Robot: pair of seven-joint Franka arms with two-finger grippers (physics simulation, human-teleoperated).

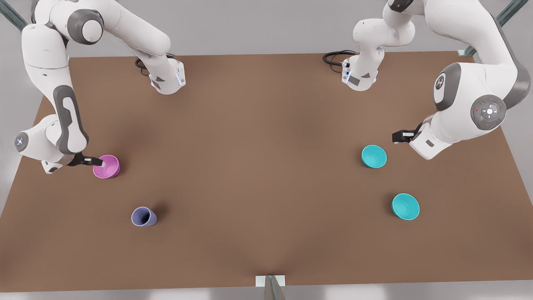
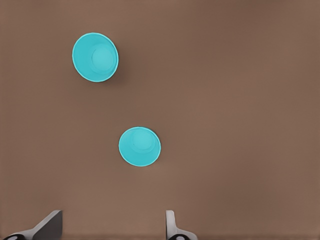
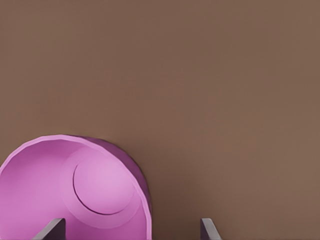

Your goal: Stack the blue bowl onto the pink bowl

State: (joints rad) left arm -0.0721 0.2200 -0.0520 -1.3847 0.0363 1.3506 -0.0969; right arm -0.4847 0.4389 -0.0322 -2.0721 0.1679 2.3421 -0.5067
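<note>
While only the right gripper sits low over the brown tabletop [image 1: 266, 166], the work seems to be at its approach stage, with nothing lifted yet. Starting near the front view's left edge, the right gripper [image 1: 101, 161] reaches the rim of the pink bowl [image 1: 106, 166], which stands upright on the tabletop; in the right wrist view the pink bowl [image 3: 75, 190] sits partly between the spread fingertips [image 3: 50, 229], so the jaws are open with one finger over the bowl's inside and the other outside its wall, not yet closed on it. Nearer the front edge, a lavender cup [image 1: 144, 216] stands apart from the pink bowl and plays no part. Across toward the front view's right edge, two turquoise bowls rest upright and well apart from the pink one: the blue bowl [image 1: 374, 156] nearest the left gripper [image 1: 399, 136], and a second turquoise bowl [image 1: 405, 206] closer to the front edge. The left wrist view shows both, the nearer blue bowl [image 2: 139, 146] ahead of the open jaws, the gripper hovering short of it and touching nothing. I judge the next move calls for the right gripper to close on the pink bowl's rim, lift it and carry it toward the middle of the table, nearer the turquoise bowls.
</note>
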